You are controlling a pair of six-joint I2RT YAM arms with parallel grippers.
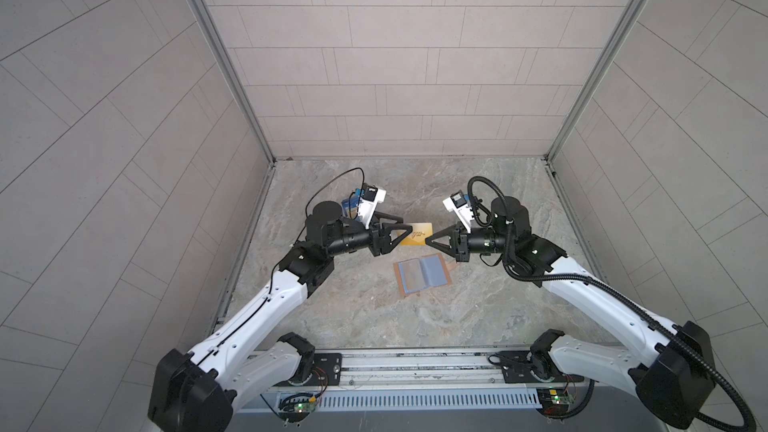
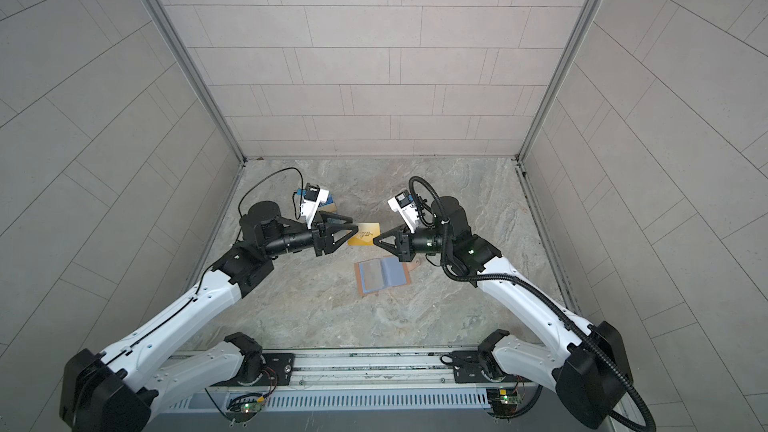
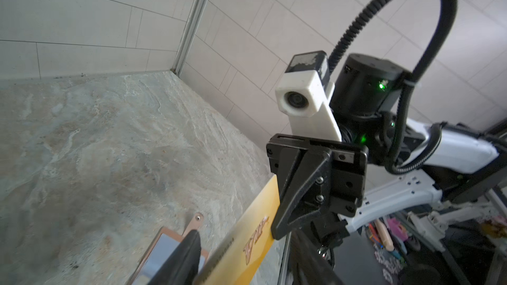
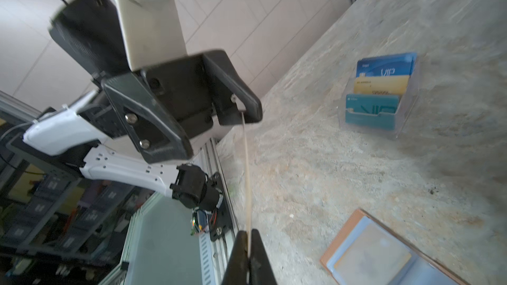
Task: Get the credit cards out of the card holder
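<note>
- We see the gold credit card (image 1: 415, 236) held clear above the marble table (image 1: 478, 305). The right gripper (image 1: 428, 240) has its fingers pressed together on the card's right short edge.
- The left gripper (image 1: 404, 222) is spread around the opposite short edge. In the right wrist view the card touches one finger (image 4: 248, 104), so we judge this a handover, with the right side bearing the card.
- The card's long axis runs from gripper to gripper, its printed face showing in both top views.
- The card holder (image 1: 422, 274) lies open and flat, nearer the robot's base, sleeves up. One sleeve seems to hold a pale card (image 4: 367, 253).
- A clear card stand (image 4: 381, 94) sits behind the left arm, and we judge it a likely destination.
</note>
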